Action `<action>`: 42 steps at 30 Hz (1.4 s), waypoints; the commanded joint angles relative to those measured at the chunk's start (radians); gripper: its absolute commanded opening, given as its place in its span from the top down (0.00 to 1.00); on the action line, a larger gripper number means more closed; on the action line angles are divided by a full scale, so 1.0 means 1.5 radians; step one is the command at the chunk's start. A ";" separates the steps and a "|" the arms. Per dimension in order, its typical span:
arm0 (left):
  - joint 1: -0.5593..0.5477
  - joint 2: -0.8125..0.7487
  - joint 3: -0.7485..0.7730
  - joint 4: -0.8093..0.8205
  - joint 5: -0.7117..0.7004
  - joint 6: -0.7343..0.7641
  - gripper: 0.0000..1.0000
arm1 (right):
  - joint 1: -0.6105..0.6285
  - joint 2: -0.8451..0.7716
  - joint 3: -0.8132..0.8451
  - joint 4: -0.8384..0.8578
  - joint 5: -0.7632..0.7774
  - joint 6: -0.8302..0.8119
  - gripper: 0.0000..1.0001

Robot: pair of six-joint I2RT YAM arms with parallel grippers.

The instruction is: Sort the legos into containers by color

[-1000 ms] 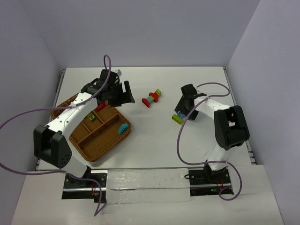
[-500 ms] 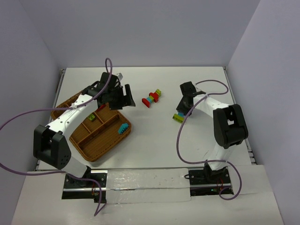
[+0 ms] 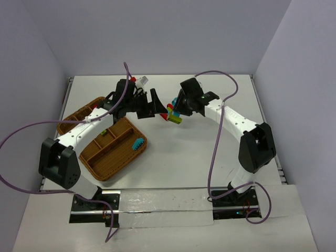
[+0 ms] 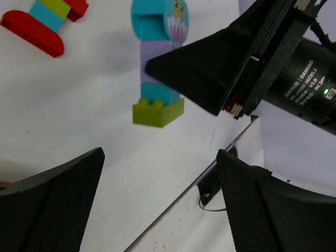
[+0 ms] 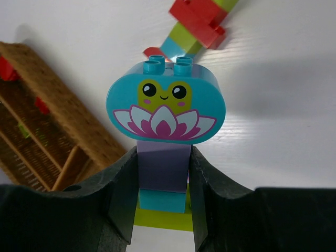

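Observation:
My right gripper [image 5: 164, 176] is shut on a short stack of legos [image 5: 166, 105]: a teal rounded brick with a lotus face, then purple, teal and lime green. Its fingers pinch the purple brick. In the top view this stack [image 3: 177, 117] hangs just above the table centre. A second stack [image 4: 44, 23] of red, teal and green lies right behind it. My left gripper [image 4: 160, 157] is open and holds nothing, close to the left of the held stack. The wicker tray of containers [image 3: 113, 170] sits at the left, with a teal brick [image 3: 138, 143] and a green brick [image 3: 102, 132] inside.
The two grippers [image 3: 152, 106] stand very close together at the middle of the table. Purple cables loop over both arms. The table's back edge and side walls are near. Small red bricks [image 5: 6, 68] show in the tray's far compartments.
My right gripper shut on the stack at the table's right and carried it left to the centre. My left gripper swung right off the tray and opened wider.

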 commanded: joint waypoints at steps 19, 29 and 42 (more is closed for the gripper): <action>-0.017 0.078 0.026 0.113 0.067 -0.054 0.25 | 0.006 -0.041 0.079 -0.028 -0.061 -0.007 1.00; -0.017 0.079 0.012 0.149 0.104 -0.084 0.60 | 0.006 -0.039 0.072 -0.016 -0.068 0.006 1.00; -0.017 0.030 -0.034 0.141 0.089 -0.077 1.00 | -0.071 -0.033 0.067 -0.014 -0.049 -0.009 1.00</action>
